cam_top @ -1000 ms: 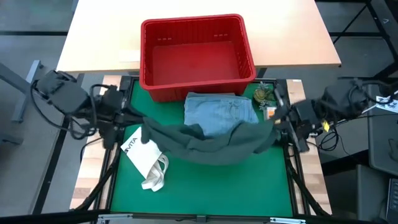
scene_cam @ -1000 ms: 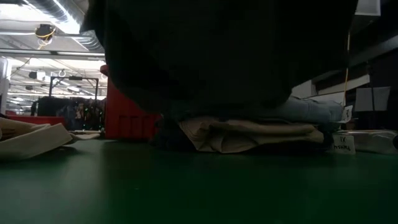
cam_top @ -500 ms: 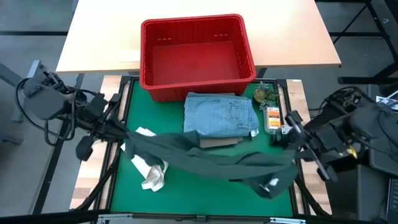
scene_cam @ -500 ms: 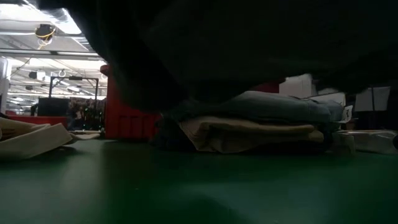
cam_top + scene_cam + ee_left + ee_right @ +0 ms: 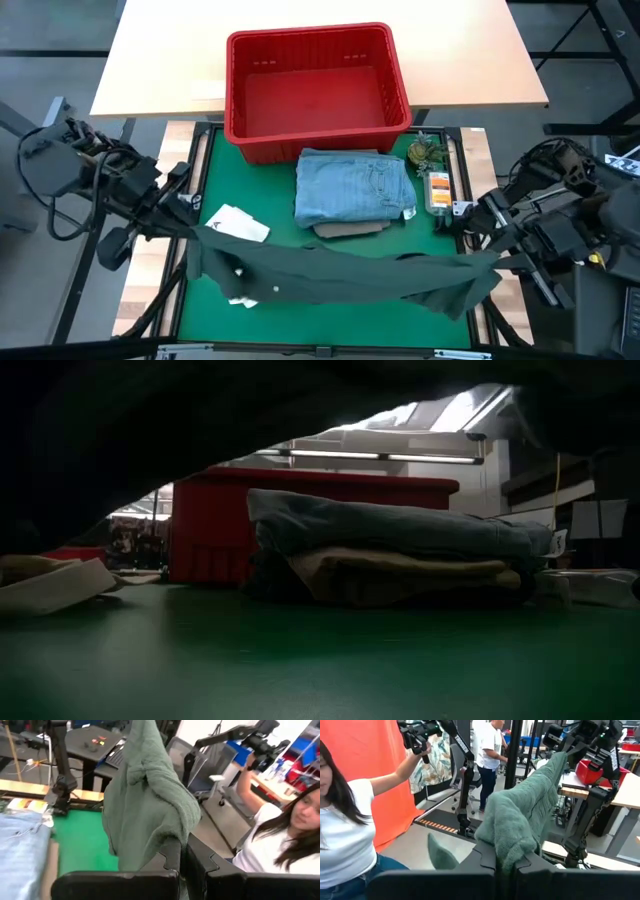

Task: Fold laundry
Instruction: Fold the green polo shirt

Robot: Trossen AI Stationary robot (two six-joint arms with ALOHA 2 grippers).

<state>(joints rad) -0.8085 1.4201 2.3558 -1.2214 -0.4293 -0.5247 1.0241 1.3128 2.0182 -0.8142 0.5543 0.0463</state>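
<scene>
At the left edge of the table, the left gripper [image 5: 188, 226] is pinched tight on one end of a long dark green-grey cloth garment [image 5: 330, 275]; the left wrist view shows the fabric bunched above its closed fingers [image 5: 172, 855]. From there the garment stretches taut across the near part of the green table mat [image 5: 330, 335], lifted clear of it, so that in the low view it hangs as a dark mass across the top. Beneath its left part lies a white tote bag [image 5: 238, 225], partly covered. Farther back, at mid-table, sits a folded stack: a light blue denim piece [image 5: 355, 186] on top of a beige folded piece [image 5: 400, 572]. Just behind the stack stands an empty red plastic basket [image 5: 316, 90]. At the right edge of the table, the right gripper [image 5: 488, 258] is clamped on the garment's other end, cloth draped over its fingers [image 5: 487, 857]. A person in a white shirt [image 5: 270, 842] sits on the near side of the table.
</scene>
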